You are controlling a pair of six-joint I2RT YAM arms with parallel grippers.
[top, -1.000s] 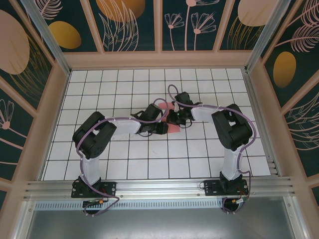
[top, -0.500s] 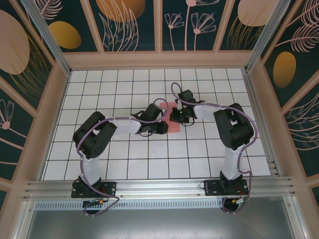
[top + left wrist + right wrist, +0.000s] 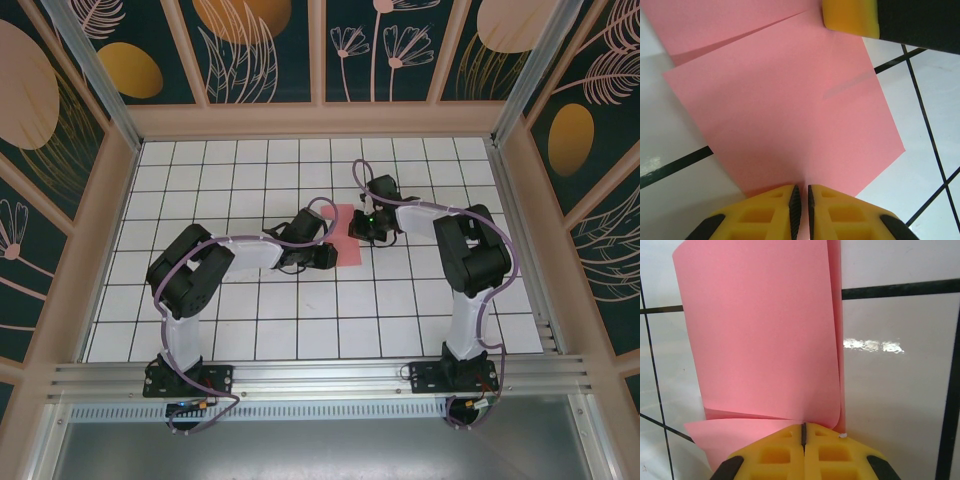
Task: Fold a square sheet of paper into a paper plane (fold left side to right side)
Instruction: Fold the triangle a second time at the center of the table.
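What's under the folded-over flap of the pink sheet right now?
A lower layer of the same paper peeks out past the flap, on the white grid table. The rest of that layer is covered.

No text, label, brand, number or sign can be read in any of the views.
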